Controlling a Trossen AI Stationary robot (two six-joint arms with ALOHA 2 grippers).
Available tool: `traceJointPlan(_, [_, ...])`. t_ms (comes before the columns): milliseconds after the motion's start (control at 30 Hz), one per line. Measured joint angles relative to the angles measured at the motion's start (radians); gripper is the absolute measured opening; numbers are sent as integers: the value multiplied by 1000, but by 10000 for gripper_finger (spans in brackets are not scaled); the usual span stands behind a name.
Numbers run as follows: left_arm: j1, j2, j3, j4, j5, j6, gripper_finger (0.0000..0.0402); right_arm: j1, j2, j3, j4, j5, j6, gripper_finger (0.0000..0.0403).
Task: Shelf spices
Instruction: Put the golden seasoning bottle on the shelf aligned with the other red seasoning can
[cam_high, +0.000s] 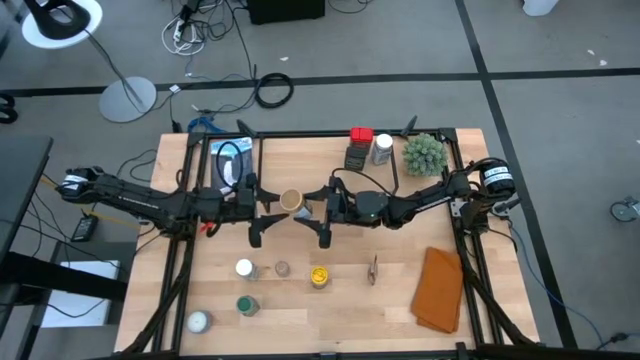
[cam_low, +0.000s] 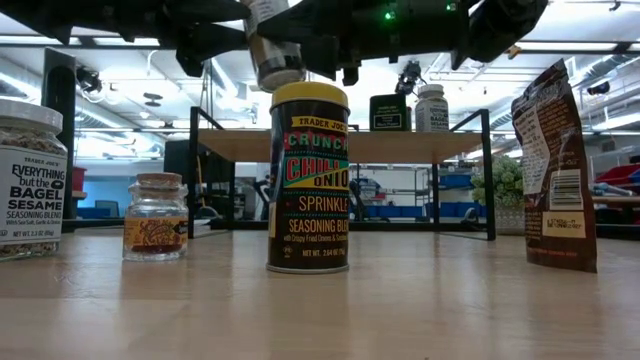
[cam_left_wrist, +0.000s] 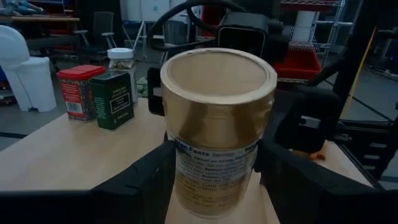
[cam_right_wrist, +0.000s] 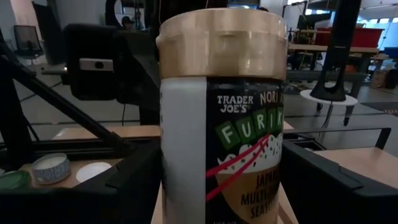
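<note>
On the pale table (cam_high: 330, 310) nearest the front stand five loose spices: a white-lidded jar (cam_high: 198, 321), a green-lidded one (cam_high: 246, 304), a white-capped jar (cam_high: 244, 268), a small grey one (cam_high: 283, 268) and a yellow-lidded shaker (cam_high: 319, 275), plus a standing pouch (cam_high: 373, 269) and an orange-brown cloth (cam_high: 438, 290). Mid-table, the left gripper (cam_high: 270, 203) clasps one gold-lidded jar (cam_high: 291, 200) held aloft, the right gripper's fingers still open around it. Beyond, the shelf (cam_high: 300, 152) carries three: a red tin (cam_high: 361, 135), a dark tin (cam_high: 357, 157) and a white-capped jar (cam_high: 382, 148). A fuzzy plant (cam_high: 424, 153) sits beside. Grey floor with cables lies behind; the held jar's label is partly cut off.
</note>
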Motion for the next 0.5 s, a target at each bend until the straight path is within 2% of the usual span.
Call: traceJointPlan(500, [4, -1, 0, 32, 3, -1, 229, -4, 0, 0, -45, -4, 11, 286])
